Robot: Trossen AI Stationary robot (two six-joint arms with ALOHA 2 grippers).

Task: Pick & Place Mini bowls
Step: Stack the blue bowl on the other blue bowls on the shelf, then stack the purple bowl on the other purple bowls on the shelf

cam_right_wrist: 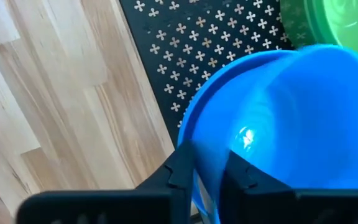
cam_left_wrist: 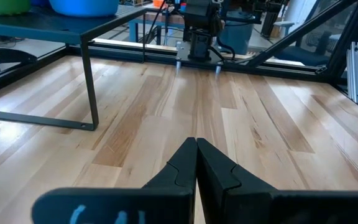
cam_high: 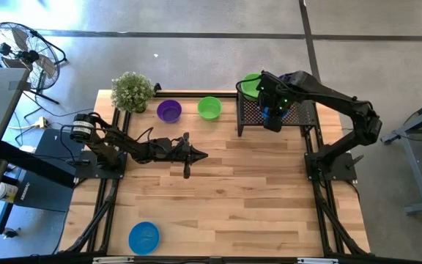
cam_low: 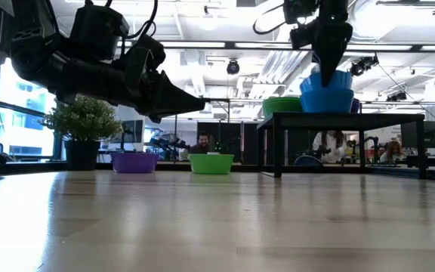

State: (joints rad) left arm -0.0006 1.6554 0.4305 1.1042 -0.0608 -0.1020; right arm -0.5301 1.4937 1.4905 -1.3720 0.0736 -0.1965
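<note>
The right gripper (cam_right_wrist: 205, 180) is pinching the rim of 1 blue bowl (cam_right_wrist: 291, 124) over the black rack (cam_right_wrist: 185, 43), fingers narrowly parted, probably stacking it there.

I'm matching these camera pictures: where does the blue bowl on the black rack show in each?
High view: hidden under the right gripper on the rack.
Low view: blue bowl upper right, atop the rack.
Left wrist: top edge.
Right wrist: fills the right side, rim between fingers.
Shared landmark: the rack.
</note>
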